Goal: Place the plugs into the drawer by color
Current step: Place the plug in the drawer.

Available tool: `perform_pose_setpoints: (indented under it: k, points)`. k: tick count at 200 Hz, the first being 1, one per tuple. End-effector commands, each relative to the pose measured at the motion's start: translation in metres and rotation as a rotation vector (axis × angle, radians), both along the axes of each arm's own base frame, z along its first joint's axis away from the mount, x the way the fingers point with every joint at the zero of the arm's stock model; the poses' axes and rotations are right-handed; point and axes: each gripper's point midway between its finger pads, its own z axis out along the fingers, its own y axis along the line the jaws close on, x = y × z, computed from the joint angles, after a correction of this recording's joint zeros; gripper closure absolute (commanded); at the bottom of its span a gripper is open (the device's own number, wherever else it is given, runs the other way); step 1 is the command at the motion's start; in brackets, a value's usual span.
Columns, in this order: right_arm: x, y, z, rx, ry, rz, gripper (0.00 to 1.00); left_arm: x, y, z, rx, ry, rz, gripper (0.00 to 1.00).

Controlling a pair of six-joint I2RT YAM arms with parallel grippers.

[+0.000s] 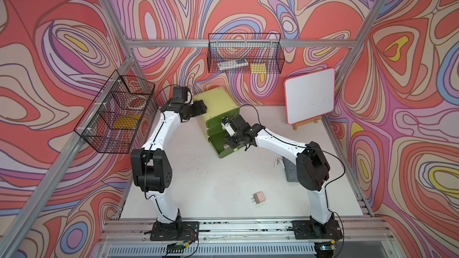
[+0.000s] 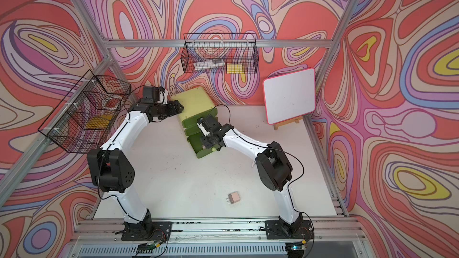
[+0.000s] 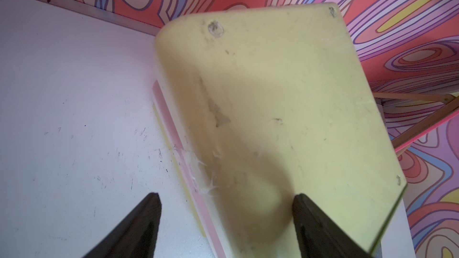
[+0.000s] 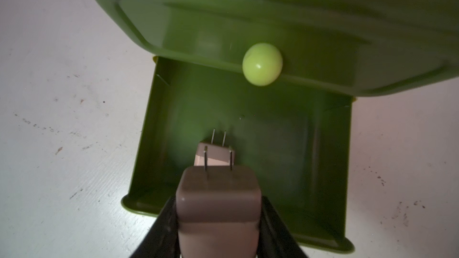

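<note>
Standing near the back edge of the white table [image 1: 211,182], the pale yellow-green plastic cabinet [image 1: 216,100] has its lowest olive-green drawer [image 4: 139,160] pulled out. One pink rounded-cube plug [image 4: 214,156] lies on that drawer's floor, prongs pointing inward toward the cabinet. The middle drawer, with its round light-green knob [image 4: 262,64], is shut.

The right gripper [image 4: 218,199] is clamped on a second pink plug [image 4: 218,184] above the open drawer. This plug's long axis runs along the fingers and its two prongs point away from the wrist, toward the drawer floor. A third pink plug [image 1: 259,197] lies on its side near the table's front edge, prongs toward the left edge.

The right arm is bent at the elbow, its forearm slanting to the cabinet's front. The left arm arches over the cabinet's left rear part. The left gripper [image 3: 226,196] has its fingers apart, straddling the cabinet's top edge.
</note>
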Motion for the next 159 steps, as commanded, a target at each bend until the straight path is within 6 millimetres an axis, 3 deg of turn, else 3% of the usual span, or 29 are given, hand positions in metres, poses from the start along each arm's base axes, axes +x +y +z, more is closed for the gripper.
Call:
perform_pose_setpoints:
  k: [1,91,134,159]
  points:
    - [0.007,0.003,0.006,0.025,-0.002,-0.036,0.72,-0.021,0.007,-0.037,0.058,0.139,0.007,0.18]
    - [0.012,-0.009,-0.023,-0.041,0.035,-0.125,0.69,-0.021,0.006,-0.036,0.05,0.138,0.004,0.18]
    - [0.018,-0.007,-0.043,-0.082,0.044,-0.122,0.64,-0.02,0.006,-0.036,0.049,0.137,0.004,0.18]
    - [0.024,-0.005,-0.043,-0.09,0.027,-0.124,0.59,-0.021,0.007,-0.036,0.051,0.139,0.005,0.18]
